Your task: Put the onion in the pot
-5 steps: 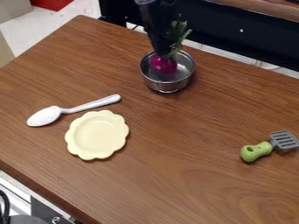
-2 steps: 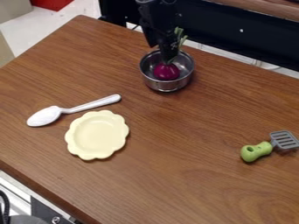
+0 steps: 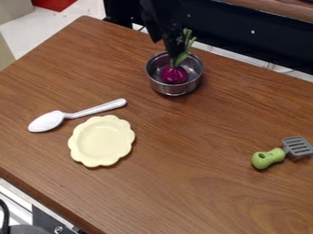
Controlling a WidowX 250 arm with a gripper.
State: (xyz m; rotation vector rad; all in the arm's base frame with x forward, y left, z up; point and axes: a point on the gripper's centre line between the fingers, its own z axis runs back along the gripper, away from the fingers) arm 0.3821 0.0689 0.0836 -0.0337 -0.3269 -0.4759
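Wood-grain tabletop point(image 3: 202, 183) lies under the black gripper point(image 3: 165, 48), whose fingers stand parted, the onion released. Just below them, the purple onion point(image 3: 175, 75) sits in the metal pot point(image 3: 174, 89), its green stalks upright beside the gripper; the white spoon point(image 3: 94, 109), scalloped yellow plate point(image 3: 101, 140) and green-handled slotted spatula point(image 3: 269, 158) lie well apart from it.

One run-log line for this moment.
purple onion with green leaves: inside round silver metal pot | black two-finger tool: open, over pot | white spoon: beside scalloped pale-yellow plate
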